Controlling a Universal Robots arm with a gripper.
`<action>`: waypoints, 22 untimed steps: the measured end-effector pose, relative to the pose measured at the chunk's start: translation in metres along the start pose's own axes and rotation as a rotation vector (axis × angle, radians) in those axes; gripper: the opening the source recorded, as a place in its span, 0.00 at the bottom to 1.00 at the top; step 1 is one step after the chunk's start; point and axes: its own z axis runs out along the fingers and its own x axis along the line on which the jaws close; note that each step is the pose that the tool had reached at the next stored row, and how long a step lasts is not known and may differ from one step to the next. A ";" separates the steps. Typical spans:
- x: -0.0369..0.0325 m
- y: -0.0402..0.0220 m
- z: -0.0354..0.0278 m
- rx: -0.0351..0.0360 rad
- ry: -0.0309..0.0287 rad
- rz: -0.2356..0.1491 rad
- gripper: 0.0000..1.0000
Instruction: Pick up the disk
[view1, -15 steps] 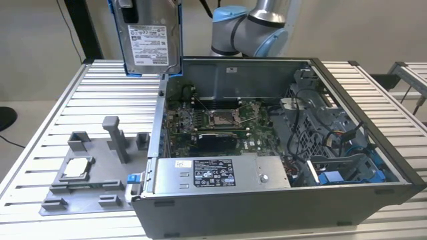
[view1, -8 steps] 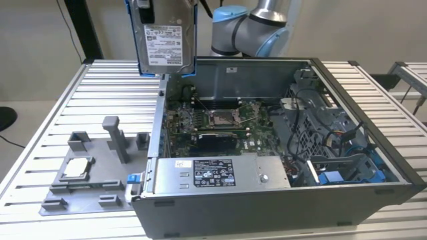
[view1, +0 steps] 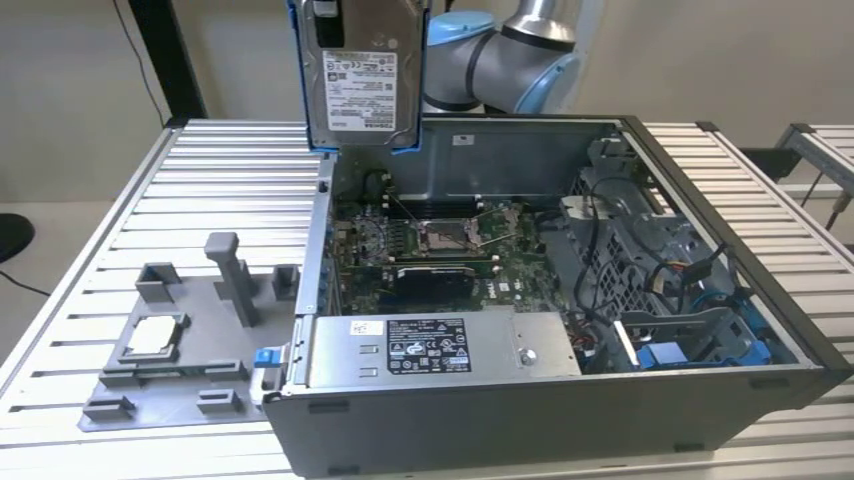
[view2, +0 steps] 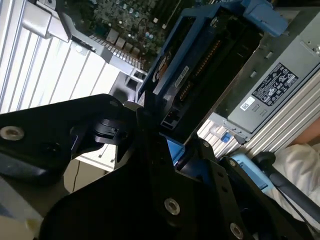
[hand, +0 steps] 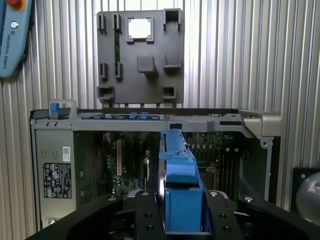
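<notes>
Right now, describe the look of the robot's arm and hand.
The arm is made of round silver-grey segments with light blue joint caps. The hand is matte black and angular, built from flat plates dotted with small silver screws.

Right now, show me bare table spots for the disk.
Widest bare slats of the table: beyond the grey fixture plate, at the exterior view's left of the computer case. A narrower strip borders the case at that view's right. Crowded: the plate's holders and inside the case. The gripper holds the disk above the case.
</notes>
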 end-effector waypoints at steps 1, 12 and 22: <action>0.0000 -0.0002 0.0000 0.0000 -0.0001 0.000 0.00; 0.0087 -0.0201 0.0013 -0.0069 -0.0001 0.000 0.00; 0.0347 -0.0263 0.0034 -0.0107 0.0000 0.002 0.00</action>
